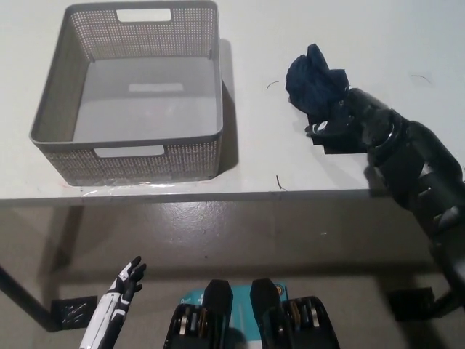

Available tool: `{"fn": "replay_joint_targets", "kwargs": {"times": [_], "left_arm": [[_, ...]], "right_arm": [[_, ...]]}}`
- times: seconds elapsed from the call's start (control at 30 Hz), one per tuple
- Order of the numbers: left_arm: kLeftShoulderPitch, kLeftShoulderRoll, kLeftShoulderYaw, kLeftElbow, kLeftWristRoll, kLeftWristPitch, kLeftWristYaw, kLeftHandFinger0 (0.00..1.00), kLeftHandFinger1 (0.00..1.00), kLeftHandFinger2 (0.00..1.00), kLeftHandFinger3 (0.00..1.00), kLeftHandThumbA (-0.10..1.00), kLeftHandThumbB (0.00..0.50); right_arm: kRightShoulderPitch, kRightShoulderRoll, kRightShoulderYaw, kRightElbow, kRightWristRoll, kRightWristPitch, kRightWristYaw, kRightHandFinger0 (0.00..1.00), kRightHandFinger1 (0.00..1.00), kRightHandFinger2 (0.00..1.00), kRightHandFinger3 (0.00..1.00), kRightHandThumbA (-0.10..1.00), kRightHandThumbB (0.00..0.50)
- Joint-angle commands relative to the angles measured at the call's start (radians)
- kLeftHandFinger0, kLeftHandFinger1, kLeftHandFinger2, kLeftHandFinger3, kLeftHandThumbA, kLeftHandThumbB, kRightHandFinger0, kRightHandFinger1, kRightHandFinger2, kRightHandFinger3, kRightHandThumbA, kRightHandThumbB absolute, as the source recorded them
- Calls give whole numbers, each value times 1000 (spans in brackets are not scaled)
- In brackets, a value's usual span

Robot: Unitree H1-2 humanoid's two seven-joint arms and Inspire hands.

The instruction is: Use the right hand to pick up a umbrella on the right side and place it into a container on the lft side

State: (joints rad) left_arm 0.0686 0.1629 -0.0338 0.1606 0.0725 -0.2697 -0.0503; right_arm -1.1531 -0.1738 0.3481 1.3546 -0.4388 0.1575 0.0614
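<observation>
— Where the black right arm reaches in from the lower right, what is the right hand [347, 116] doing?
— It lies over the dark blue umbrella [314, 78] on the right side of the bench [254, 138]; whether the fingers are clamped on it, I cannot tell — the hand covers the umbrella's lower half.
— And the container?
— The grey perforated basket [138, 149] sits on the left of the bench, well apart from the umbrella.
— The other hand?
— The white left hand [125, 280] hangs low at the lower left, below the bench edge, fingers apart, holding nothing.
</observation>
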Motion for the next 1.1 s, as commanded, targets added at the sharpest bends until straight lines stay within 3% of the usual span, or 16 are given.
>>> {"fn": "replay_joint_targets", "kwargs": {"times": [0.0, 0.1, 0.2, 0.23, 0.3, 0.33, 0.37, 0.4, 0.43, 0.47, 0.53, 0.7, 0.73, 0.8, 0.83, 1.07], "left_arm": [[-19, 18, 7, -21, -2, -31, -9, 1000, 1000, 1000, 1000, 1000, 320], [-25, 16, 7, -18, -9, -37, -12, 1000, 1000, 1000, 1000, 1000, 317], [-27, 20, 12, -15, -6, -44, -10, 1000, 1000, 1000, 1000, 1000, 311], [-25, 20, 14, -18, -7, -39, -10, 1000, 1000, 1000, 1000, 1000, 313], [-22, 24, 14, -18, -10, -42, -15, 1000, 1000, 1000, 1000, 1000, 318], [-26, 24, 15, -17, -13, -41, -17, 1000, 1000, 1000, 1000, 1000, 317], [-29, 25, 15, -18, -17, -38, -19, 1000, 1000, 1000, 1000, 1000, 316], [-29, 26, 17, -18, -17, -39, -18, 1000, 1000, 1000, 1000, 1000, 322], [-30, 26, 18, -17, -16, -39, -18, 1000, 1000, 1000, 1000, 1000, 323], [-33, 26, 19, -14, -15, -43, -16, 1000, 1000, 1000, 1000, 1000, 327], [-29, 25, 19, -11, -9, -43, -11, 1000, 1000, 1000, 1000, 1000, 323], [-13, 14, 14, -2, -5, -55, -7, 1000, 1000, 1000, 1000, 1000, 299], [-11, 13, 13, 3, -9, -61, -9, 1000, 1000, 1000, 1000, 1000, 288], [-6, 13, 13, 7, -11, -68, -10, 1000, 1000, 1000, 1000, 1000, 287], [-5, 14, 13, 7, -11, -68, -10, 1000, 1000, 1000, 1000, 1000, 286], [-4, 18, 13, 4, 0, -62, -8, 1000, 1000, 1000, 1000, 1000, 284]], "right_arm": [[47, 36, 5, 25, 20, -44, 77, 1000, 1000, 1000, 1000, 1000, 500], [73, 47, 7, 33, 20, -66, 72, 1000, 1000, 1000, 1000, 1000, 493], [92, 55, 8, 55, 12, -54, 15, 1000, 1000, 1000, 1000, 812, 461], [101, 54, -3, 61, 17, -27, -40, 1000, 1000, 1000, 1000, 563, 430], [131, 40, -3, 59, 6, -44, -159, 1000, 1000, 1000, 1000, 76, 260], [141, 35, -3, 57, 2, -52, -218, 687, 776, 807, 657, -84, 246], [147, 31, -6, 55, 2, -61, -261, 528, 664, 689, 560, -97, 235], [163, 21, -28, 50, 22, -97, -299, 282, 392, 437, 402, -100, 186], [166, 17, -34, 50, 28, -108, -312, 250, 353, 408, 406, -100, 181], [171, 7, -49, 51, 40, -146, -336, 25, 142, 244, 355, -100, 189], [172, 1, -56, 52, 37, -165, -363, 171, 294, 407, 453, -100, 202], [173, -8, -81, 50, 54, -235, -357, 9, 43, 358, 487, -100, 203], [167, -5, -89, 49, 59, -226, -353, 0, 22, 455, 562, -100, 202], [153, -1, -112, 43, 75, -246, -341, 0, 206, 802, 728, -100, 193], [149, 0, -118, 42, 76, -252, -340, 0, 313, 860, 755, -100, 205], [5, 11, -120, -64, 51, -338, -371, 0, 465, 864, 842, -100, 131]]}}
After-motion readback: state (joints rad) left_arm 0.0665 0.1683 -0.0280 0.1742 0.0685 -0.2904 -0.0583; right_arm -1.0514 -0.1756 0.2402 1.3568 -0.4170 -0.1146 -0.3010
